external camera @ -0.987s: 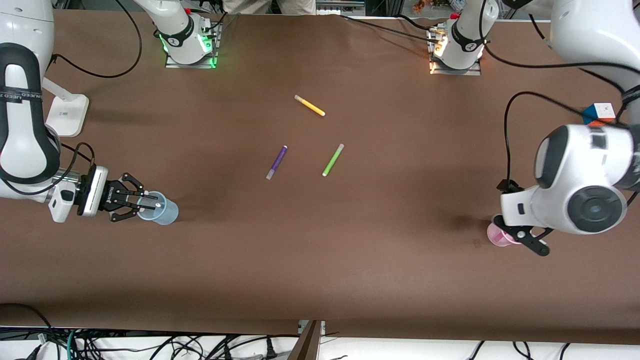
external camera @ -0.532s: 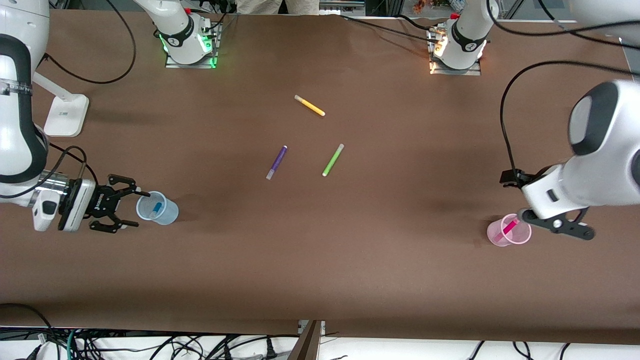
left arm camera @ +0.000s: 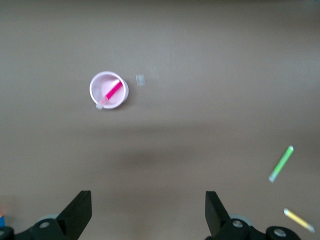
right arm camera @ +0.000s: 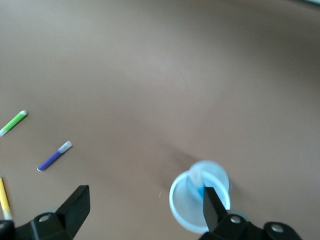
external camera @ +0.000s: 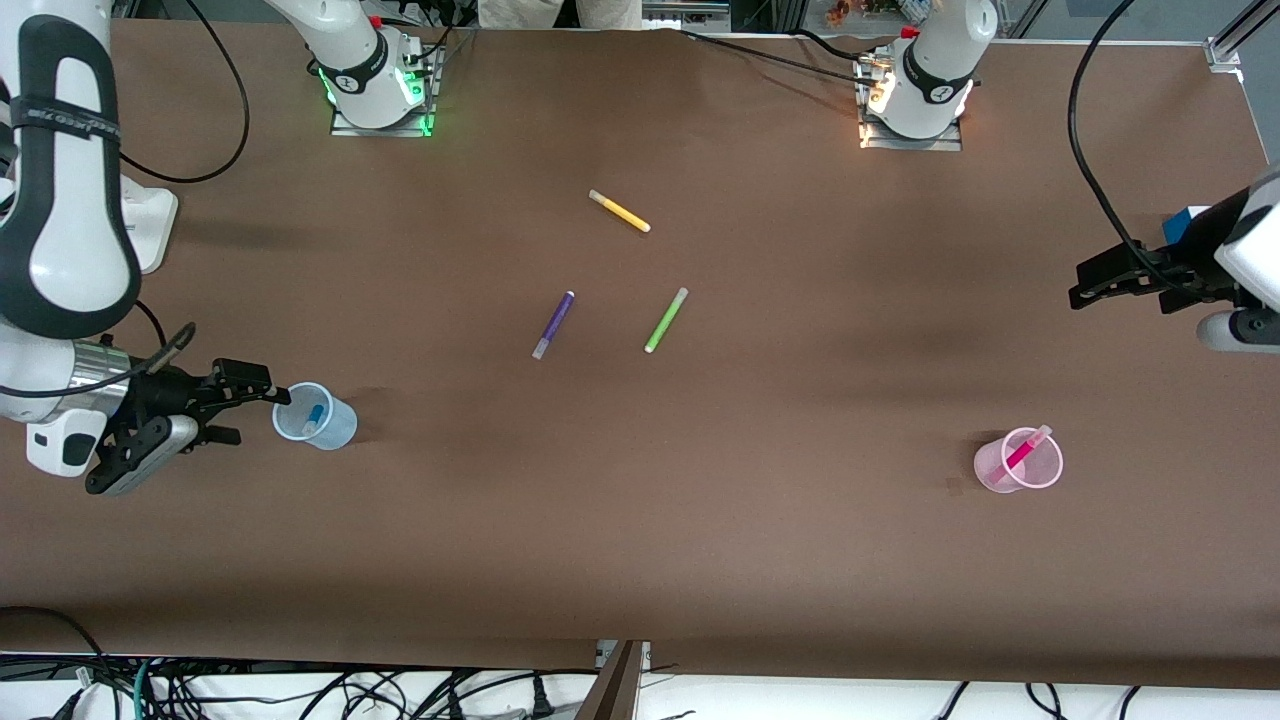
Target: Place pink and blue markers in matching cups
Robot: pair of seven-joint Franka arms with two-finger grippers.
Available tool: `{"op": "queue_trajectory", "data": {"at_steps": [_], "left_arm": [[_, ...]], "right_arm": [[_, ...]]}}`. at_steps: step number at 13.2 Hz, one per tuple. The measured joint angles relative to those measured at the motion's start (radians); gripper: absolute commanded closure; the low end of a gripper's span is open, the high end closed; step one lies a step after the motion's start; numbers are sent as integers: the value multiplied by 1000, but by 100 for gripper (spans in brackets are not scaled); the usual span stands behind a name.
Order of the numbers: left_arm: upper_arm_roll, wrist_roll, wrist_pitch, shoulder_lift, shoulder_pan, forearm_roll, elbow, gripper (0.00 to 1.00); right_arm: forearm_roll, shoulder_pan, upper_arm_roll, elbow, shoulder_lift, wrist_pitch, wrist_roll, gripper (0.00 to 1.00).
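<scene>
Leaning cap-up in matching cups, pink marker and blue marker; both tools spread wide.

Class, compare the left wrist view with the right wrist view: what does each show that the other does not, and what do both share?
Only the left wrist view shows the translucent pink plastic cup with the magenta-pink marker leaning inside it. Only the right wrist view shows the translucent light blue plastic cup holding the blue marker, plus the purple pen. Both show the brown table, the lime-green pen, the yellow pen and an open claw.
</scene>
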Motion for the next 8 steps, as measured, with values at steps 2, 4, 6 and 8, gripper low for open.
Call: {"op": "queue_trajectory", "data": {"at_steps": [2,4,6,8], "left_arm": [[3,12,92,-113,9,0,-187,0],[36,61,94,-193,-16,0,-287,0],[91,72,81,-236,-72,0,-327,0],[113,74,81,-248,-91,0,-337,0]], "right_arm": [[-116,12,4,24,-7,-46,226,0],[-202,14,28,28,-41,-114,416,0],[-270,14,44,22,-101,-193,542,0],[-303,12,48,-25,-198,-236,589,0]]}}
